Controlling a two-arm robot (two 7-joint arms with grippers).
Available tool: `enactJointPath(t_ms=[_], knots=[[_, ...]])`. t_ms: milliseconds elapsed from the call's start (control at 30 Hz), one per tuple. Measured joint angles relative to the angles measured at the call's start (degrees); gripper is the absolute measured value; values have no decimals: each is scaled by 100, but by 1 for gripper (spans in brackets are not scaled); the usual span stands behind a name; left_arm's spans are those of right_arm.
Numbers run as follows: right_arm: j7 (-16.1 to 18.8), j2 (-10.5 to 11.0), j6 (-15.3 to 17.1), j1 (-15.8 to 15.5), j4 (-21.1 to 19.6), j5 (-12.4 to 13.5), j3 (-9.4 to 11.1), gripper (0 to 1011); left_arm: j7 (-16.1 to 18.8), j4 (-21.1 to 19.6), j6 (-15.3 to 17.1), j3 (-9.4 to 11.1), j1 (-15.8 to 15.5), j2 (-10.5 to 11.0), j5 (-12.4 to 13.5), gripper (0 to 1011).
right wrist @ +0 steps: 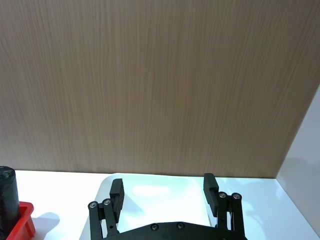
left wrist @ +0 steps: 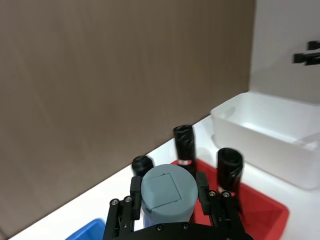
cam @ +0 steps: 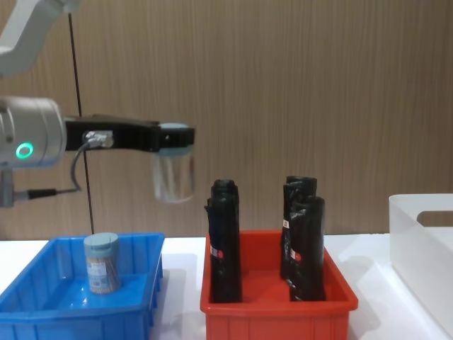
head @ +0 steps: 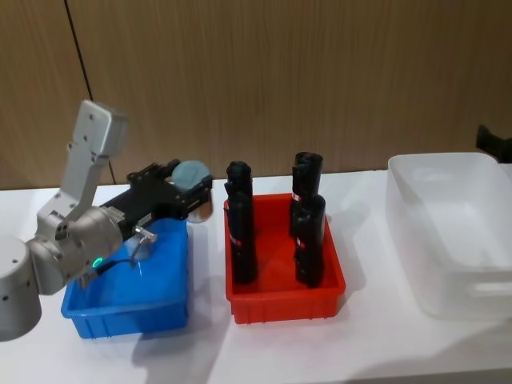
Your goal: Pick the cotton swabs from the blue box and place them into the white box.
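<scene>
My left gripper [cam: 172,139] is shut on a cotton swabs tub [cam: 173,170], a clear cylinder with a pale blue-grey lid [head: 190,173]. It holds the tub in the air above the far right corner of the blue box [head: 128,298], near the red bin. In the left wrist view the lid [left wrist: 168,196] sits between the black fingers [left wrist: 136,191]. Another cotton swabs tub [cam: 101,263] stands upright inside the blue box [cam: 42,304]. The white box [head: 448,236] stands at the far right. My right gripper [right wrist: 165,192] hangs open over the white box [right wrist: 150,192] with nothing between its fingers.
A red bin [head: 280,300] holding several tall black rolls [head: 241,232] stands between the blue box and the white box. The rolls [cam: 224,241] reach close to the height of the held tub. A wood-panelled wall runs behind the white table.
</scene>
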Motion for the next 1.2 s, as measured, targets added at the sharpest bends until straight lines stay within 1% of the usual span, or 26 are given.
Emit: enactJointPath(t_ms=[100,200,233,300,333,367,433,500,633,733,800,833,1033,1200], knots=[[1,0,0,0,0,0,0,1002,-304,-9,-15,22,-80,-26,-23,660],[0,0,0,0,0,0,0,1002,-498,-5,-28,39,-141,-50,-38,660],[0,0,0,0,0,0,0,1002,-627,12,-34,50,-180,-65,-48,660],[0,0,0,0,0,0,0,1002,-742,43,-37,65,-231,-85,-57,660],[0,0,0,0,0,0,0,1002,-887,83,-40,79,-286,-108,-67,660],[0,0,0,0,0,0,0,1002,-887,83,-40,79,-286,-108,-67,660],[0,0,0,0,0,0,0,1002,-1086,149,-40,98,-360,-142,-83,660],[0,0,0,0,0,0,0,1002,-1365,264,-38,125,-478,-194,-114,660],[0,0,0,0,0,1,0,1002,-1626,425,-18,157,-633,-265,-144,660],[0,0,0,0,0,1,0,1002,-1949,688,11,202,-839,-370,-176,660],[1,0,0,0,0,1,0,1002,-2072,785,23,220,-932,-416,-185,660],[0,0,0,0,0,1,0,1002,-2174,899,34,238,-1013,-458,-192,660],[0,0,0,0,0,1,0,1002,-2511,1250,69,299,-1299,-605,-215,660],[1,0,0,0,0,1,0,1002,-2676,1424,86,329,-1441,-680,-227,660]])
